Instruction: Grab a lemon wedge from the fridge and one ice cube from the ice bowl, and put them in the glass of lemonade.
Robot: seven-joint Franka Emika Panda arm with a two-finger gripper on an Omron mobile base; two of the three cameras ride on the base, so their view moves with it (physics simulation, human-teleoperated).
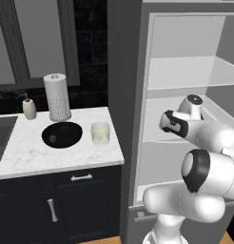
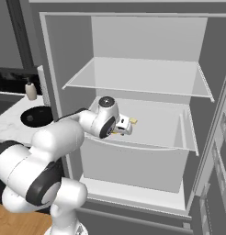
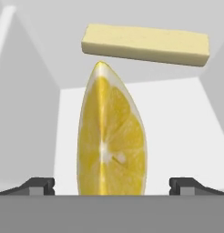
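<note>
Our end effector (image 3: 112,184) sits wide open around the lemon wedge (image 3: 111,150), gripping nothing; closing off-centre could squirt it away toward the pale stick (image 3: 145,44) beyond.

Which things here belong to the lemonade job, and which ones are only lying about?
For the job: lemon wedge, fridge, ice cube, ice bowl, glass of lemonade, claw.

Lying about: pale yellow block, paper-towel roll, soap bottle, sink.
</note>
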